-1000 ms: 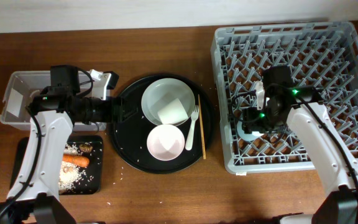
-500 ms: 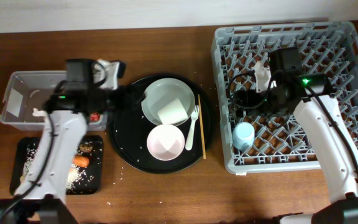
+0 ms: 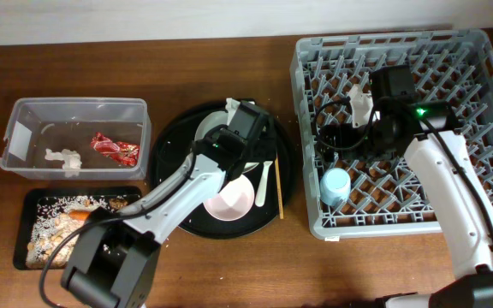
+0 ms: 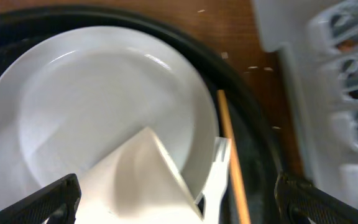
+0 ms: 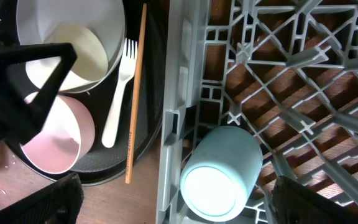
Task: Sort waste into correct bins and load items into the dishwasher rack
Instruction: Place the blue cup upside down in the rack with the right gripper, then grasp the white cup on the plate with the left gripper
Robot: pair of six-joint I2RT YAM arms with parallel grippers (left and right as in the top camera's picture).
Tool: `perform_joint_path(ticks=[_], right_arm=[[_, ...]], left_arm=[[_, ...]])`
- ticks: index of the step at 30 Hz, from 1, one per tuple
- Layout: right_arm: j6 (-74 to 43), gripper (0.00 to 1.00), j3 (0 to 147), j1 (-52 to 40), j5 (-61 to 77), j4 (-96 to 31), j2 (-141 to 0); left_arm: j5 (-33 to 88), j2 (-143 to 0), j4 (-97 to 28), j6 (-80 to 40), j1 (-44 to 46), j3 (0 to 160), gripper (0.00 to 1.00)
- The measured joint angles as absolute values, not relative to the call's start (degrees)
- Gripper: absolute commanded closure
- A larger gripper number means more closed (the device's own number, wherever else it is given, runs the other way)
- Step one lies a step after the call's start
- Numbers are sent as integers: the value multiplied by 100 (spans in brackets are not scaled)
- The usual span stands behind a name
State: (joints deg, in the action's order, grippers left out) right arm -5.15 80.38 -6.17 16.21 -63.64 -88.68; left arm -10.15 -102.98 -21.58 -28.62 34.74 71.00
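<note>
My left gripper [image 3: 229,142] hangs open over the round black tray [image 3: 171,198]. Its fingertips straddle the cream cup [image 4: 142,180], which lies tipped on the pale plate [image 4: 92,93]. The white fork [image 4: 216,171] and wooden stick [image 4: 230,162] lie just right of the cup. The arm partly covers the white bowl [image 3: 238,198]. My right gripper [image 3: 332,149] is open above the light blue cup [image 5: 222,173], which stands in the grey rack's [image 3: 478,51] front-left corner, free of both fingers. The clear tub [image 3: 24,115] holds the red wrapper [image 3: 114,150] and white tissue [image 3: 62,158].
The shallow black tray [image 3: 26,210] at front left holds rice scraps and the carrot [image 3: 80,216]. Loose grains dot the round tray and the table near it. The rack's near wall [image 5: 178,93] stands close to the round tray's right rim.
My left arm swung from the tub to the round tray and opened; the red wrapper now lies in the tub. My right gripper opened, lifted off the blue cup, then stayed still.
</note>
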Motion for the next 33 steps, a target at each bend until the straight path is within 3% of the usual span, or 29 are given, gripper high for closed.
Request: perform_joint_path(ticks=[11, 12, 14, 16, 19, 33], right_arm=[[-515, 1, 8038, -615, 1621, -6361, -8868], [-513, 1, 8038, -617, 1621, -6361, -8868], [-515, 1, 8038, -615, 1621, -6361, -8868], [-515, 1, 8038, -617, 1621, -6361, -8868], [-513, 1, 8038, -615, 1621, -6361, -8868], [-517, 1, 8038, -615, 1621, -6359, -8868]], left_arm=[[-2563, -10471, -3804, -2985, 3474, 7116, 2], [-2648, -10471, -3835, -2982, 3474, 7116, 7], [-2749, -10471, -3791, -2982, 3474, 7116, 27], [-2770, -10471, -3667, -2978, 3474, 7116, 36], [-2764, -10471, -3492, -2982, 3474, 7116, 42], [-2770, -10702, -3173, -2462, 3474, 7116, 42]])
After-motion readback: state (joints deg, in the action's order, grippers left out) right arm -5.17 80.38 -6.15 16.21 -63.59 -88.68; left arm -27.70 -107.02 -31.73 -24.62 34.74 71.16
